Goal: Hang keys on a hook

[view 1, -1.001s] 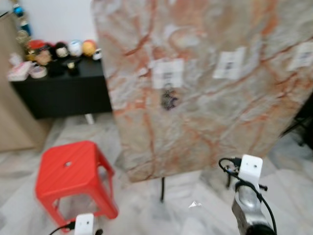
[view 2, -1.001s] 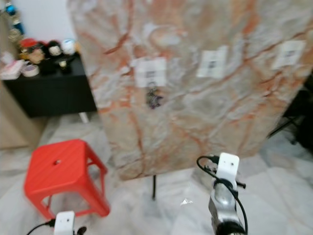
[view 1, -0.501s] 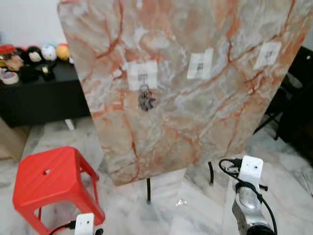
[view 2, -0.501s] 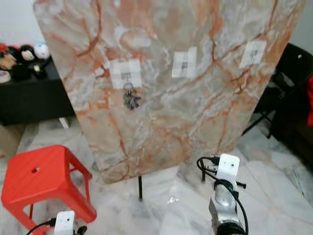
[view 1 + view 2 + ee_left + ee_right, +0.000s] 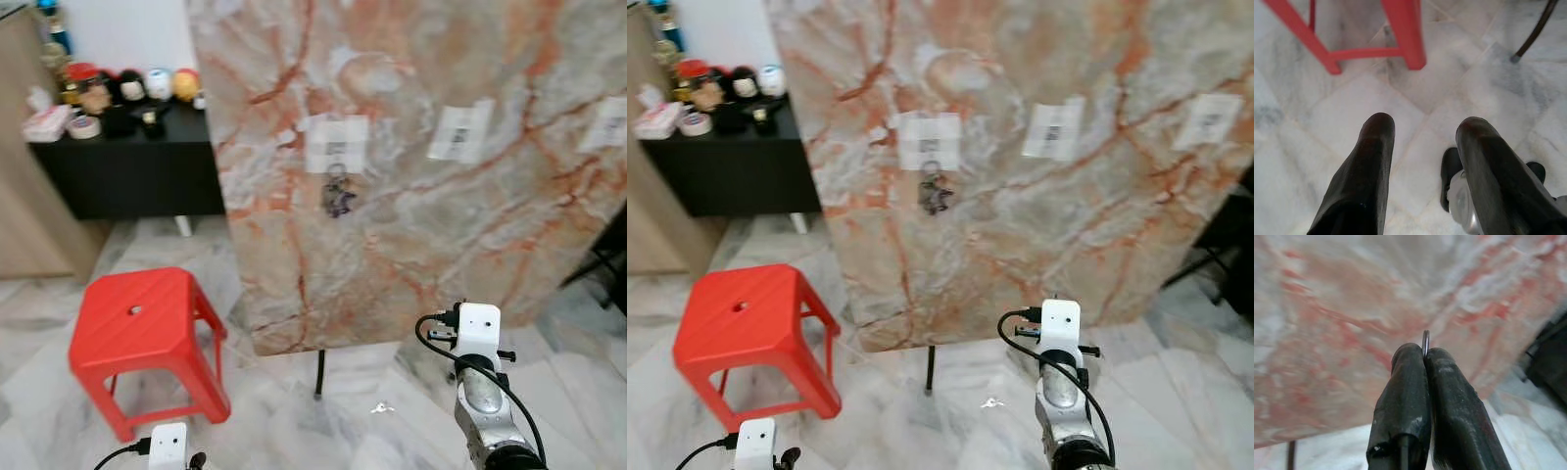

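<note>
On the far left, toys and tape rolls are sitting on a black surface [image 5: 127, 166], and a red stool [image 5: 147, 338] is standing on the marble floor [image 5: 294, 421]. The left gripper [image 5: 1422, 132] is hanging low over that floor with its two black fingers spread apart and nothing between them. Moving right, a big marble board [image 5: 411, 196] is leaning up on thin black legs. It has three white hook patches, and a bunch of keys [image 5: 338, 196] is already hanging under the left one [image 5: 336, 143]. The middle hook patch [image 5: 460, 132] is bare. Further right, the right gripper [image 5: 1424, 352] is sitting low in front of the board, fingers pressed together and pinching a thin metal key ring [image 5: 1425, 342] that is poking out at the tips. Any keys on it are hidden. That ring is probably light, hard and slippery, so it could twist or slide. Holding it by the edge and leaving the loop free looks best for slipping it over a hook. Compared with half a second ago, the whole picture is sitting further right and the board is looking nearer, so the camera is turning. The right arm is staying low.
</note>
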{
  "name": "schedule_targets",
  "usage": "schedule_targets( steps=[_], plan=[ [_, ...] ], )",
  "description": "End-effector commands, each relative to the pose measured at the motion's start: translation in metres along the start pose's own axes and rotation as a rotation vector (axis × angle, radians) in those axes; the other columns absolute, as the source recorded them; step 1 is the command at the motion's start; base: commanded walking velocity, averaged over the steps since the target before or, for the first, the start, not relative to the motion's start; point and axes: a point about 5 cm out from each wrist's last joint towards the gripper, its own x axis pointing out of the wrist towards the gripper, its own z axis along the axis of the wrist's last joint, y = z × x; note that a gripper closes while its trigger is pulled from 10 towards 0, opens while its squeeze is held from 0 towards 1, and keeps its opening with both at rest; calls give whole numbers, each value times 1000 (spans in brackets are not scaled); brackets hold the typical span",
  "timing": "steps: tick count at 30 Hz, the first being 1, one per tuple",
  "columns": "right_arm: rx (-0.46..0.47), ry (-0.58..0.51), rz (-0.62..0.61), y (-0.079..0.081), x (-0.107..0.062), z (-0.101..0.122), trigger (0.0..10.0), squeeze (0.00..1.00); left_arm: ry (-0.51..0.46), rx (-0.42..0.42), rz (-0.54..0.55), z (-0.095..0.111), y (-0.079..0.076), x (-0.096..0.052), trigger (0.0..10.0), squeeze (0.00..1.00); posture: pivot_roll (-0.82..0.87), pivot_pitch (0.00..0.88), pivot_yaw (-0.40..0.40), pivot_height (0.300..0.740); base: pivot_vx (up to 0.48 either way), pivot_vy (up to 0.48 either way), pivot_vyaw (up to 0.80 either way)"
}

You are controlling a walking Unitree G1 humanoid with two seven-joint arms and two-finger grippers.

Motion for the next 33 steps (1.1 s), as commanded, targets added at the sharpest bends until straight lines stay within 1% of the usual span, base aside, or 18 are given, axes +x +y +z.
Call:
schedule_targets(
  steps=[1,15,21,33],
  plan=[
    [23,-23,-11,-2,2,5,10000,0,23,-12,2,-5,-1,-1,10000,0,11,0,-42,740,0,0,0],
    [3,-28,7,-1,3,6,10000,0,21,-12,3,-4,-1,-1,10000,0,10,0,-42,740,0,0,0],
    [3,-39,18,1,3,8,10000,0,24,-10,-2,-4,-2,-1,10000,0,9,0,-42,740,0,0,719],
    [14,-41,18,-1,6,11,10000,0,17,-13,-9,-2,-3,0,10000,0,6,0,-41,740,0,0,0]
  ],
)
